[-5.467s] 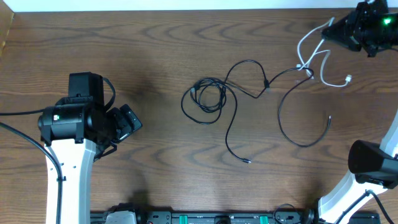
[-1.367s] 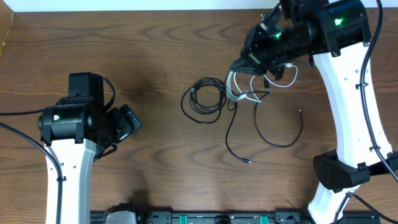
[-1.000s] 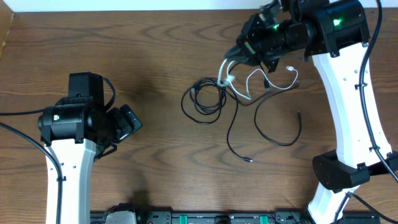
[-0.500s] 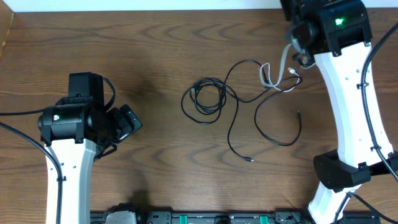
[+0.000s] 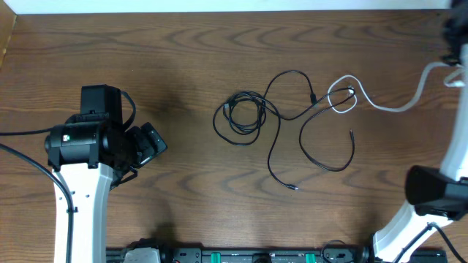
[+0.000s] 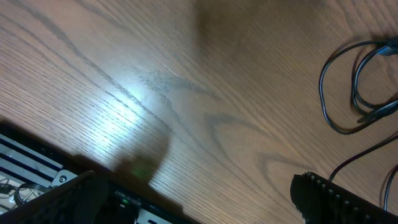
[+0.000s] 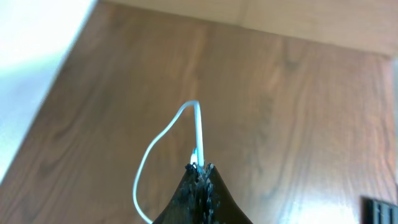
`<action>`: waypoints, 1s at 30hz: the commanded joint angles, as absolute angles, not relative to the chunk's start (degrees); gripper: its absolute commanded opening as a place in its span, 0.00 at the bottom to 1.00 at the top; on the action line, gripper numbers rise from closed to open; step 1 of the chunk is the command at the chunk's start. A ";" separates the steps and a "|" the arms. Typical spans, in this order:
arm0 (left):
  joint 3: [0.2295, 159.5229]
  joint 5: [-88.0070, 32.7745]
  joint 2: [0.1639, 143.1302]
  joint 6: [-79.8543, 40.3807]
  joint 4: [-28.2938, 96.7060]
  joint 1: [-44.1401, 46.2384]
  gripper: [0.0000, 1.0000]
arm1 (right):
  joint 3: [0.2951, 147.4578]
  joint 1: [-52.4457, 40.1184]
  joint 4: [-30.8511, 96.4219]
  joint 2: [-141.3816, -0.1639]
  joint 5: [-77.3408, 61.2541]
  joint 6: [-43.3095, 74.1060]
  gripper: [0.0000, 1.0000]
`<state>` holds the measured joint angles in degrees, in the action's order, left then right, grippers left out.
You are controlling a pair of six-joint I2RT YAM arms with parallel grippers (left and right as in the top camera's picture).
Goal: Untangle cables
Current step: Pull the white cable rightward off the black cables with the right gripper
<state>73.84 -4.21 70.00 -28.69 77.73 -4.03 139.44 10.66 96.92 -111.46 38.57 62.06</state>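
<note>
The black cables lie mid-table: a small coil (image 5: 241, 117) and long loops (image 5: 327, 150) trailing to plug ends. The white cable (image 5: 387, 107) still has a loop lying over the black ones near the middle, and from there it runs in a slack curve to the far right edge. In the right wrist view my right gripper (image 7: 199, 168) is shut on the white cable (image 7: 197, 127), which sticks out past the fingertips and curves back down. My left gripper (image 6: 193, 208) stands open over bare wood at the left, with the black coil (image 6: 348, 93) well to its right and nothing between its fingers.
The table's far edge meets a white wall (image 5: 219, 6). An equipment rail (image 5: 241, 256) runs along the near edge. The right arm's base (image 5: 435, 193) stands at the lower right, and the left arm's body (image 5: 84, 142) at the left.
My right arm has swung from above the tangle to the far right edge, drawing the white cable out to the right. The black cables settled flat. The left arm has not moved.
</note>
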 commanded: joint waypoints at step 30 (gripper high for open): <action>73.82 -4.08 70.00 -29.17 77.89 -4.23 0.99 | 92.44 27.16 69.38 -109.82 -8.54 36.49 0.70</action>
